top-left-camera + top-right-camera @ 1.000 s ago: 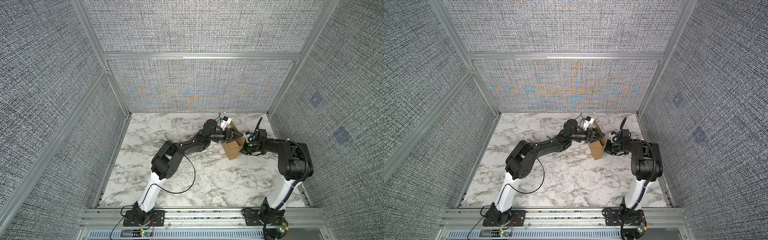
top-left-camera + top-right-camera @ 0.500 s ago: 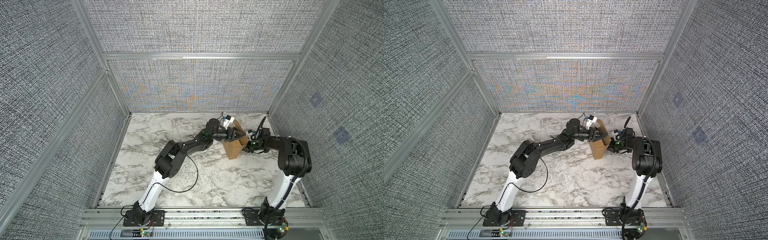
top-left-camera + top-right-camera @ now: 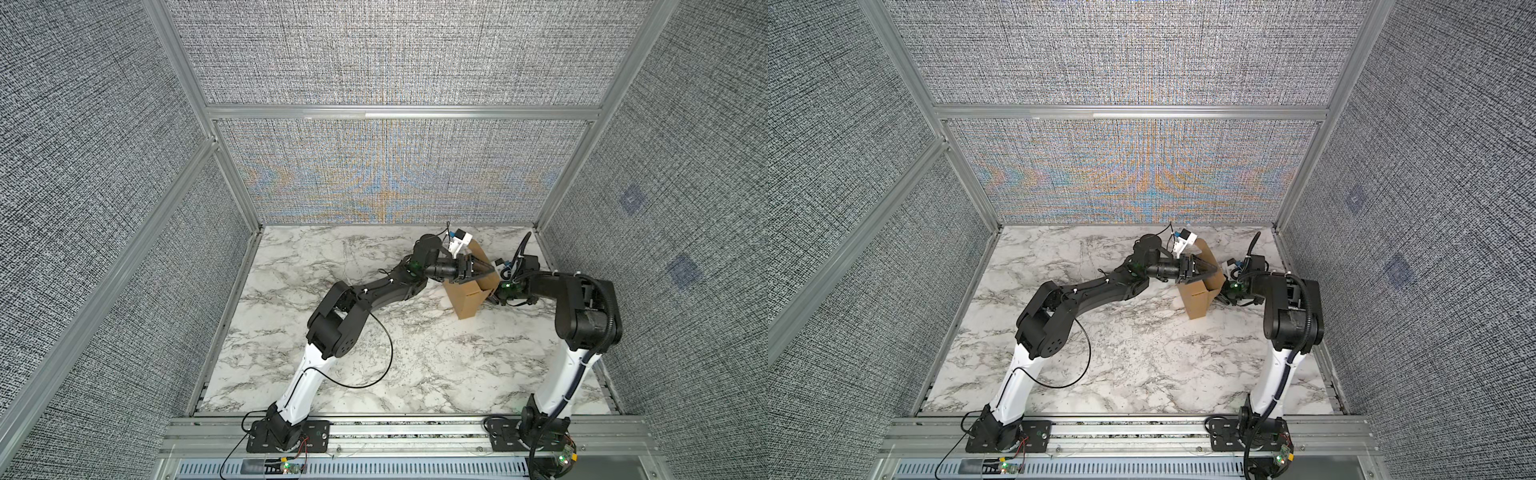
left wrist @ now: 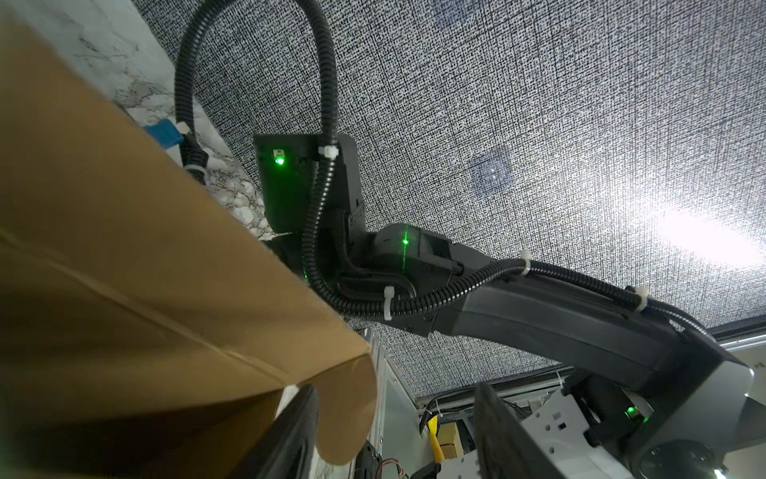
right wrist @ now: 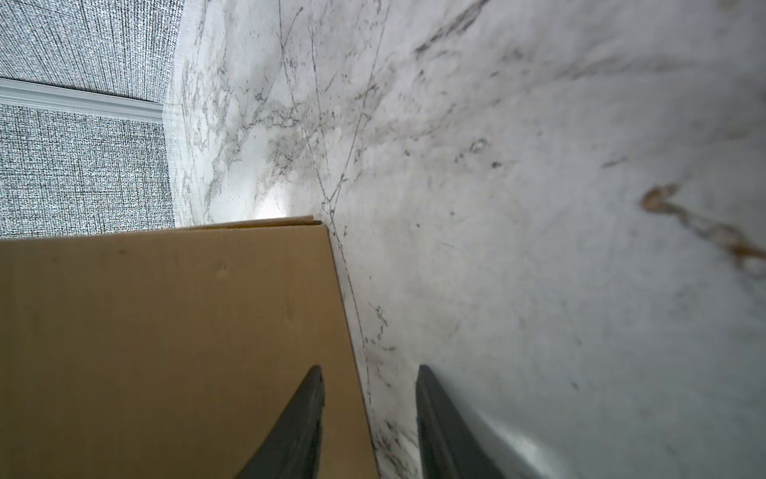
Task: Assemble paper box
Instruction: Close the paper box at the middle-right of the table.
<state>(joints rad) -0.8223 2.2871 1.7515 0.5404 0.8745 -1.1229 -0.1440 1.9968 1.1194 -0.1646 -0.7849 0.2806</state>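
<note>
The paper box (image 3: pixel 467 299) stands between them — left end effector (image 4: pixel 393 387) at its top flap, right end effector (image 5: pixel 369 369) low beside its wall — jaws apart on both.

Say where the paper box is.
In a top view, the paper box stands a little right of centre on the marble table, between the left pincer and the right pincer.

Paper box (image 4: pixel 124 249) cut off in both wrist views, near part blurred in left.
</note>
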